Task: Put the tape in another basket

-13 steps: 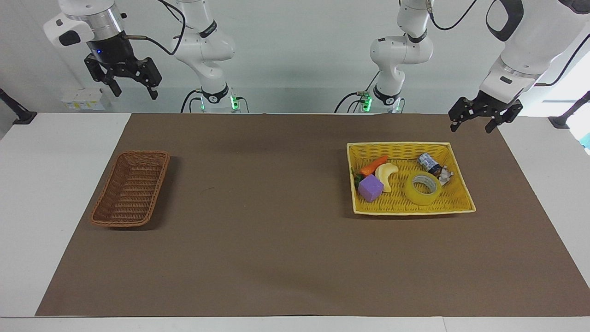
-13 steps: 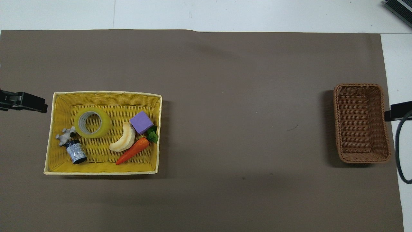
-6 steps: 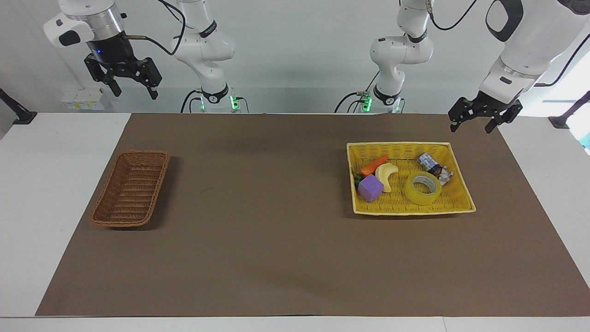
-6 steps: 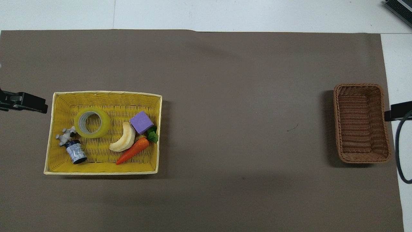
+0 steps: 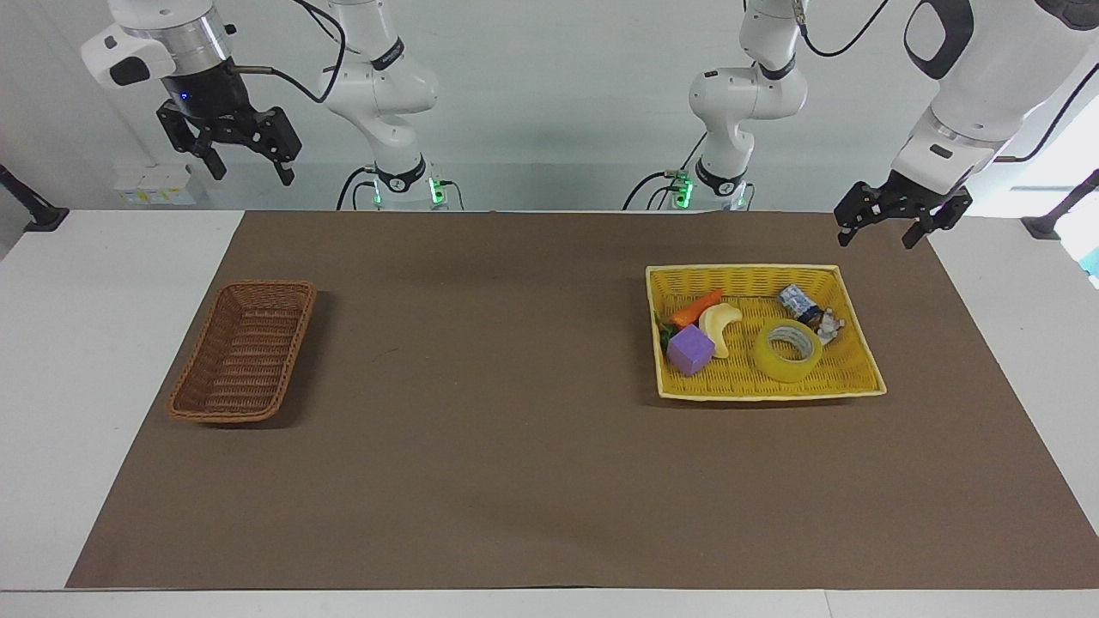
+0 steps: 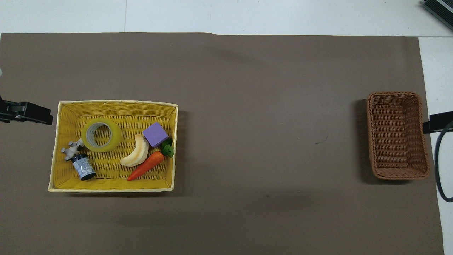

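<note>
**Facing view: pick not started, tape sits in the yellow basket**

Left to right across the facing view:
- Right tool (image 5: 245, 167) hangs high over the right arm's end of the bench, fingers apart, empty. Waiting.
- Brown wicker basket (image 5: 243, 352) under it, on the mat, nothing inside. This is the drop target.
- Bare mat (image 5: 481, 386) between the baskets.
- Yellow basket (image 5: 764, 390) at the left arm's end: carrot (image 5: 695, 308), banana (image 5: 719, 326), purple cube (image 5: 690, 349), tape (image 5: 788, 350) lying flat with its hole up, small can (image 5: 798, 303) and grey figure (image 5: 829, 324) just beside the tape.
- Left tool (image 5: 884, 230) raised near the basket's corner, fingers apart, empty.

Step, as I read it: approach. Next: left tool goes over the tape, drops one finger into the core, clamps the wall. Watch the can and figure. The baskets are well apart, so a handover may be needed.
</note>
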{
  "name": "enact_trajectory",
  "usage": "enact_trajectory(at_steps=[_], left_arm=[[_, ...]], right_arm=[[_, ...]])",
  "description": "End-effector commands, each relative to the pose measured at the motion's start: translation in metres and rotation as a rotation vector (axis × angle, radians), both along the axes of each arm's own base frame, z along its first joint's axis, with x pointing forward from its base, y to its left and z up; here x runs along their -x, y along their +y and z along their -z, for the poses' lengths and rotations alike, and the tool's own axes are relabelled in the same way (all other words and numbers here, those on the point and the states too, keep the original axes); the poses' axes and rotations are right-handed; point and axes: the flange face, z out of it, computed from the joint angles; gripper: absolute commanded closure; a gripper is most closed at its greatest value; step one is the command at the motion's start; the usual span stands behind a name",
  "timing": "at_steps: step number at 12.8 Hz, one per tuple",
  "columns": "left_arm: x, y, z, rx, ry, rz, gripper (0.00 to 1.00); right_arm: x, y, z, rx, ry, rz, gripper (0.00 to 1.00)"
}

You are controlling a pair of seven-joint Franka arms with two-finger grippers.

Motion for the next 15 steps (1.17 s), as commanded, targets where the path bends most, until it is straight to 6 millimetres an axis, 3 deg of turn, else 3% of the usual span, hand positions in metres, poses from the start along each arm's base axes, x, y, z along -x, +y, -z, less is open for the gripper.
enact_trajectory(at_steps=[1, 9, 13, 15], left_arm=[[0.005, 0.003, 0.001, -0.001, -0.007, -0.001, 0.00], [0.006, 0.003, 0.002, -0.001, -0.004, 0.001, 0.00], [0.006, 0.006, 0.033, 0.000, -0.022, 0.002, 0.00], [0.002, 0.021, 0.068, 0.000, -0.042, -0.016, 0.00]], right_arm=[[-0.002, -0.001, -0.003, -0.016, -0.003, -0.001, 0.00], [-0.002, -0.001, -0.003, -0.016, -0.003, -0.001, 0.00], [-0.002, -0.001, -0.003, -0.016, -0.003, -0.001, 0.00], [-0.002, -0.001, -0.003, -0.016, -0.003, -0.001, 0.00]])
